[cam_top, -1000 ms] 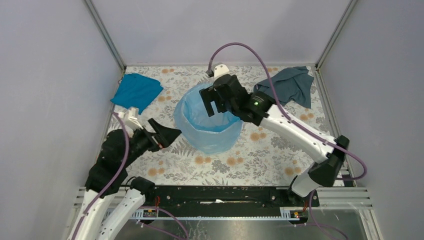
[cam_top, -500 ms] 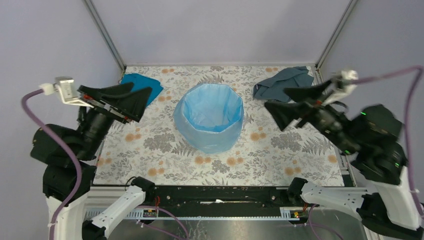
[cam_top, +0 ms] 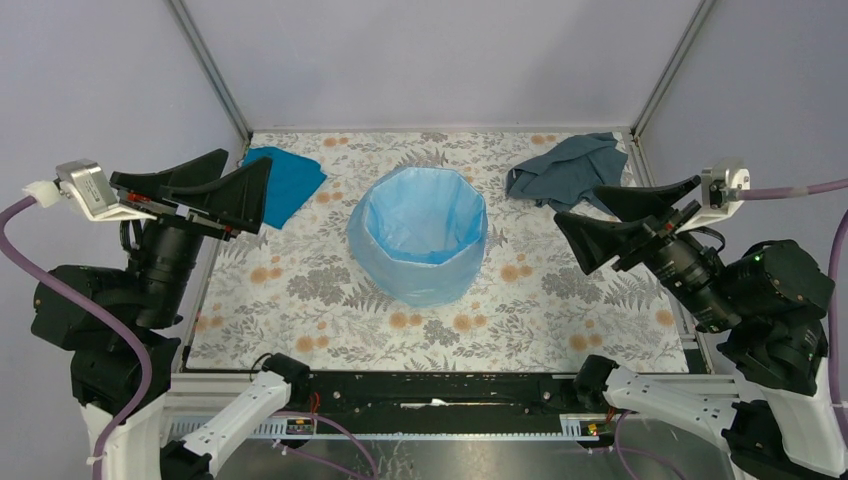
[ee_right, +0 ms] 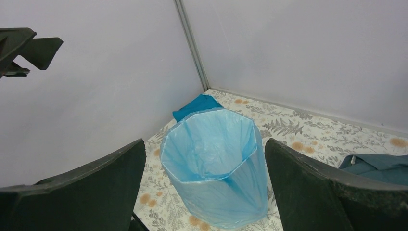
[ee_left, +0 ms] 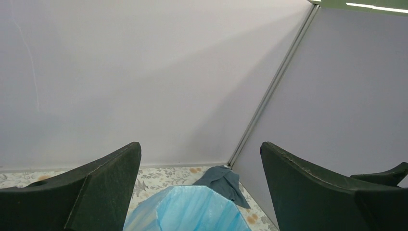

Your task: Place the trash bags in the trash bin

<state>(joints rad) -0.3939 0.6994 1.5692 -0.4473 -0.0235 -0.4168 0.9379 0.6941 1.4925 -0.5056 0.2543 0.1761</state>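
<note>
Bag [cam_top: 418,235] lines the bin [cam_top: 362,215] mid-table, its film folded over the rim and down the walls. Left gripper [cam_top: 248,170] and right gripper [cam_top: 578,205] hang high at the sides, both spread wide and empty. My worry is a low pass snagging that loose film, peeling it off or tipping the bin. There's bare mat all round, cloths [cam_top: 285,180] in the far corners, and walls close beside each arm.

Right gripper [cam_top: 578,205] is off the trash bin [cam_top: 418,285] far rim now, pulled back and raised high at the far right; left gripper [cam_top: 248,170] leaves the bin's left side, lifts and swings out far left
</note>
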